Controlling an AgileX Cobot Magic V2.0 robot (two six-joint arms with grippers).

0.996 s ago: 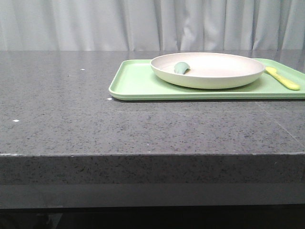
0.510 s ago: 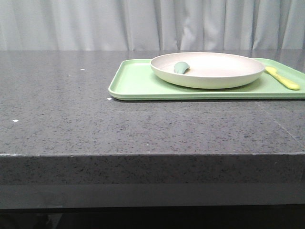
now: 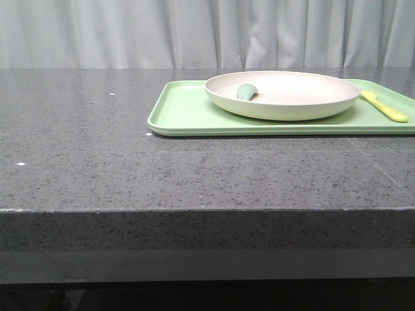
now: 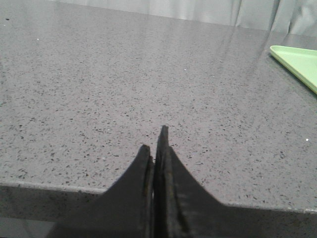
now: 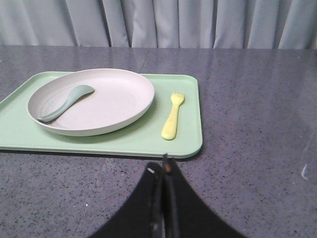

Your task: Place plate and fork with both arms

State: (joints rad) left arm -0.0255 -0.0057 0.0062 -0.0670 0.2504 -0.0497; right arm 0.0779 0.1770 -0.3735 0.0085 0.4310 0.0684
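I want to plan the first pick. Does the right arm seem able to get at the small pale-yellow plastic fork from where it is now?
Probably yes. The small pale-yellow plastic fork lies alone on the flat light-green tray, beside the cream round plate, not touching it. Only the tray's near strip and bare tabletop lie between it and the right gripper, whose jaws are shut.

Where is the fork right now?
The fork lies flat on the green tray, just right of the plate in the front view, untouched, near the tray's right edge.

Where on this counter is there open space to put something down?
The dark speckled stone counter is bare left of the flat light-green tray and along its near edge. The tray is crowded: the round cream plate holding a teal spoon, with the small yellow fork beside.
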